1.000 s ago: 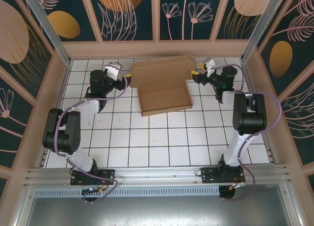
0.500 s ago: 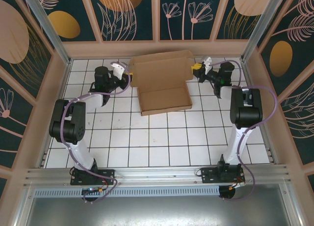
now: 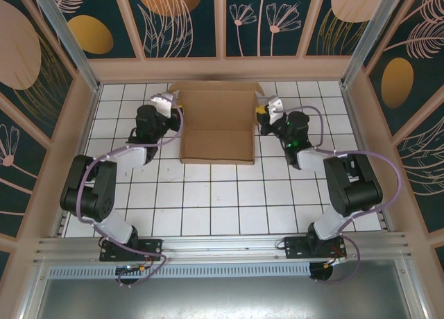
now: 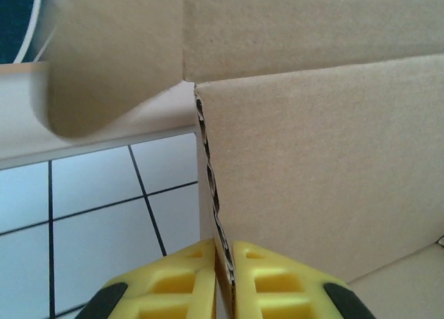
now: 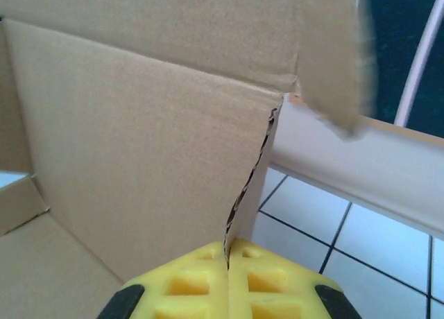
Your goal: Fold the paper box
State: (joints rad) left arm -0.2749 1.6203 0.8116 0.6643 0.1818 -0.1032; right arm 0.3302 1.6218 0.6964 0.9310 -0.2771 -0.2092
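In the last second both closed: left gripper (image 4: 223, 270) and right gripper (image 5: 227, 260) each pinch a side edge of the paper box (image 3: 216, 144). It sits at the middle of the tiled table's (image 3: 208, 201) far edge, lid panel now raised. I judge the folding has begun.

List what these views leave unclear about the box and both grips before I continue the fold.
- Top external: the paper box has a raised panel that hides the table strip behind it. The contact at the left end effector and the right end effector is too small to judge.
- Left wrist: the left-side flap is blurred, and the frame's bottom edge cuts off the fingers.
- Right wrist: the right-side flap is blurred, and the yellow fingers hide the grip depth.
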